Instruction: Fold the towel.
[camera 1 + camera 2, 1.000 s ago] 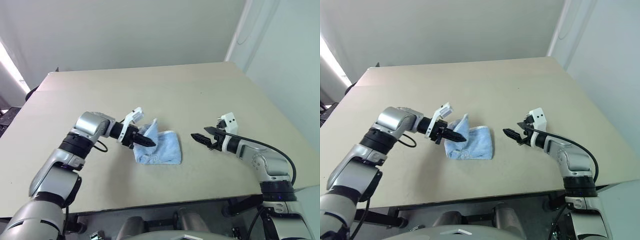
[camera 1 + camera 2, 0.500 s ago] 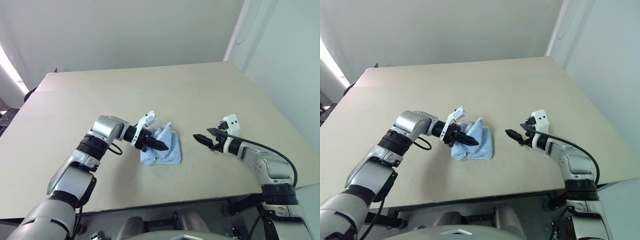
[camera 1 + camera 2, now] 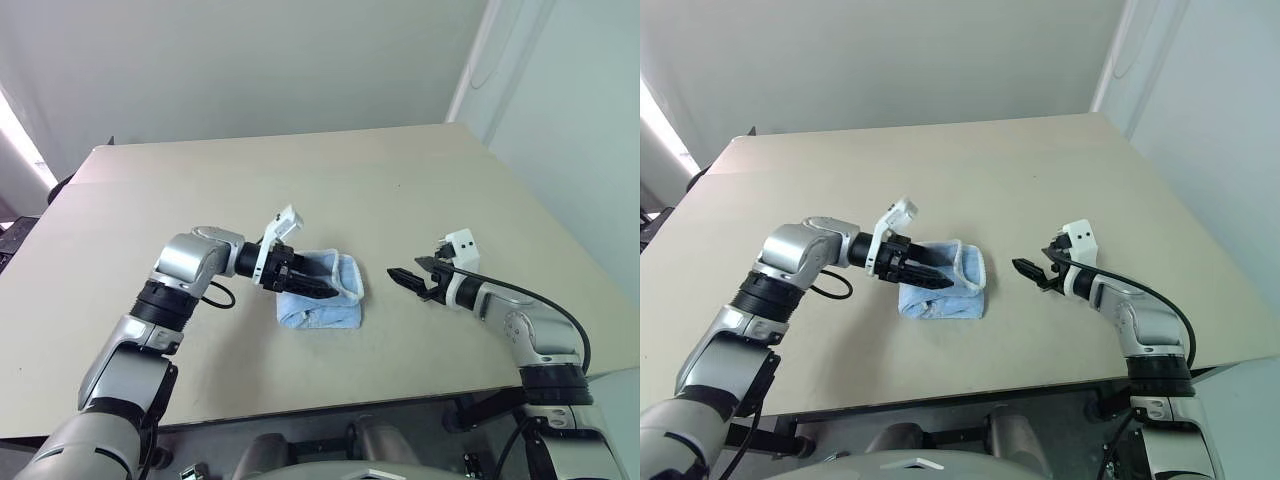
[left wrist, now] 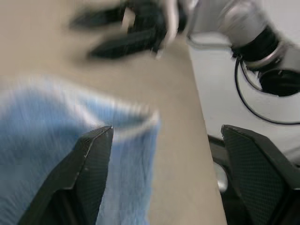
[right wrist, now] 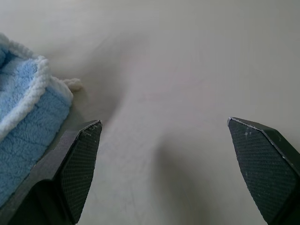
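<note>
A beige table [image 3: 420, 180] is filling most of the scene, its top plain and matte, with a pale grey wall rising behind its far edge and a white wall panel standing off past its right edge. At the far left a strip of bright light is showing beside the table's left edge.

Going from the left, the left gripper [image 3: 322, 285] is reaching in over the middle of the table toward the right, and its two black fingers are standing apart, holding nothing. In the left wrist view one finger [image 4: 82, 176] is showing in front of the blue cloth while the other is sitting out past the cloth's edge over bare table.

One towel [image 3: 325, 300] is lying near the middle of the table, a little nearer the near edge than the far one. It is light blue with white stitched edging, bunched into a small folded heap, its right-hand edge standing up in a loop, and the left gripper's fingertips are moving in the air above it.

Further right, the right gripper [image 3: 402, 278] is hovering over bare table, near the towel's right edge but apart from it, pointing toward it. Its jaws are spread wide and empty.

By count: one table, one towel, two grippers.
</note>
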